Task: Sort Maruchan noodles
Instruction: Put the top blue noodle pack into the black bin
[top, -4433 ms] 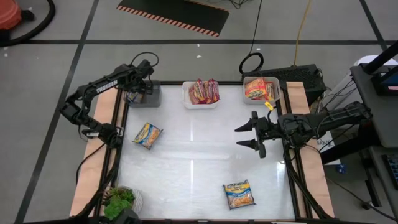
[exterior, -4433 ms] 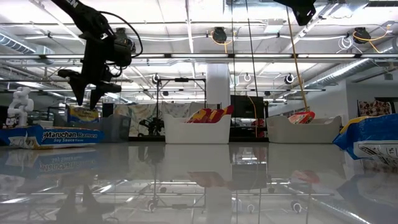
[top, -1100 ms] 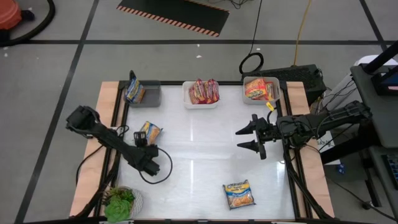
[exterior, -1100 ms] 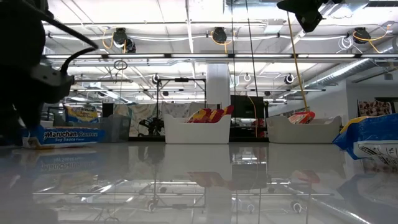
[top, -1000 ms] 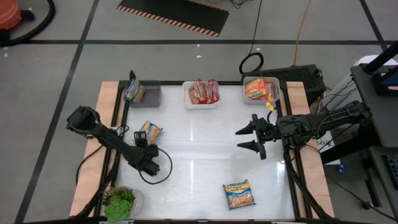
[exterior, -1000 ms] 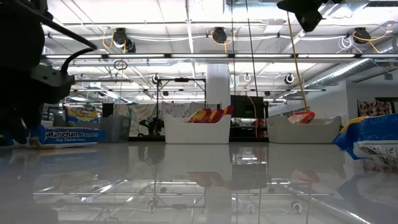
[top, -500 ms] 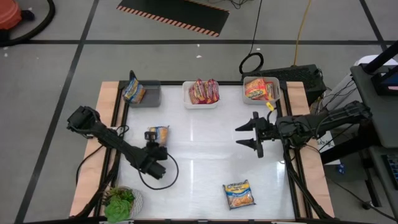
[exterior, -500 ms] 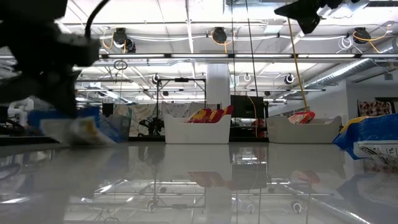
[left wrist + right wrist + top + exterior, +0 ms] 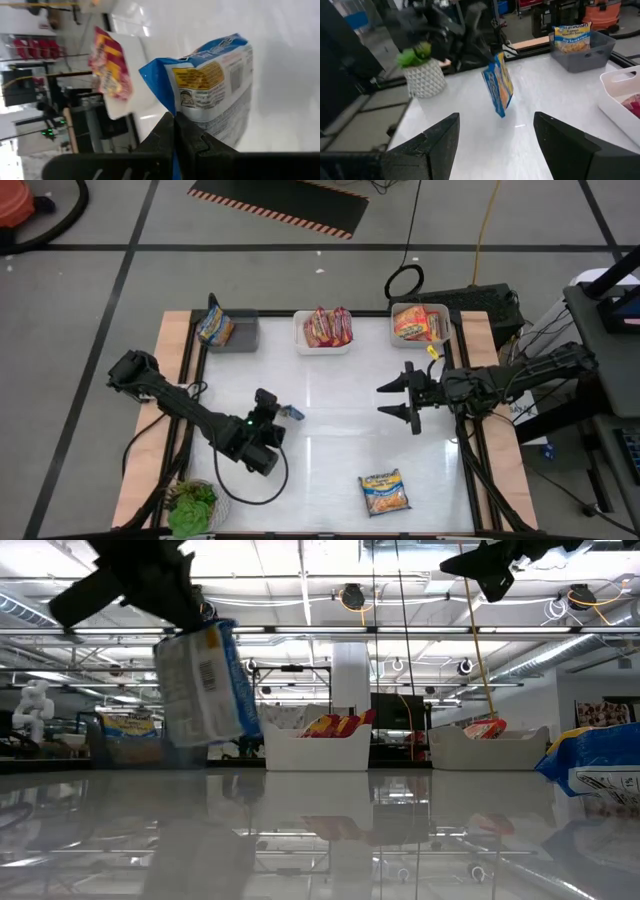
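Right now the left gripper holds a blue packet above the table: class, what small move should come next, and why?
Probably carry the blue packet toward the right gripper for a handover: the left gripper is shut on it, and the right gripper is open, facing the packet.

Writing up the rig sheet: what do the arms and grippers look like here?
Both arms are black and multi-jointed, with black cables looped alongside. The left gripper has slim dark fingers, and a small green light glows near its wrist. The right gripper has two broad, flat black fingers. No lettering is readable.
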Motion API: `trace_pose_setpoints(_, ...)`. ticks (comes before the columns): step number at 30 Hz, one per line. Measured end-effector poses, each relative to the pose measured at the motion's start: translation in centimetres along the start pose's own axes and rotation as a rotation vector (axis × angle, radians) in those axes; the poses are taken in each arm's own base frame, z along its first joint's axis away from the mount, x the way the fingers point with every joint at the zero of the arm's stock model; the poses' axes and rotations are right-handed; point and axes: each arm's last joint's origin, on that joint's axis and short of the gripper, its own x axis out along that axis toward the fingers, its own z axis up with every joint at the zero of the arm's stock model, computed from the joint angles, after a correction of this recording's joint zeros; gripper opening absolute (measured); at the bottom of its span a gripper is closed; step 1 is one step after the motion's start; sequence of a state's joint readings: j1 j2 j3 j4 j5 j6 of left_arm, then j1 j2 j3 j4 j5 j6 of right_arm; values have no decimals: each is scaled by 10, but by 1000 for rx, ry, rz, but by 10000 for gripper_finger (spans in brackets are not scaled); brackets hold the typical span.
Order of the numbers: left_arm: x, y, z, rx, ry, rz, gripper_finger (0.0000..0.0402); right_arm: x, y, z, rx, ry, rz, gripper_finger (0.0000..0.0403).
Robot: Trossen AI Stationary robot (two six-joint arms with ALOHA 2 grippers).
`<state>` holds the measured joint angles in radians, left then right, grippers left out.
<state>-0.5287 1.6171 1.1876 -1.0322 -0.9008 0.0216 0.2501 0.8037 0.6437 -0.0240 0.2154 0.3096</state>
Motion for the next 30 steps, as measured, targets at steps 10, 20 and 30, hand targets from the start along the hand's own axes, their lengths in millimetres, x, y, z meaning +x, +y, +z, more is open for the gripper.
trace_pose_setpoints(10, 3, 15, 26, 18, -145, 97, 3, 47, 5, -18, -101, 57, -14, 249)
trace_pose_setpoints(20, 5, 30, 40, -67, -205, 226, 3, 83, 18, -42, -535, 41, -182, 249)
trace_pose_setpoints(30, 12, 41, 46, -182, -239, 233, 3, 111, 25, -59, -653, -31, -274, 249)
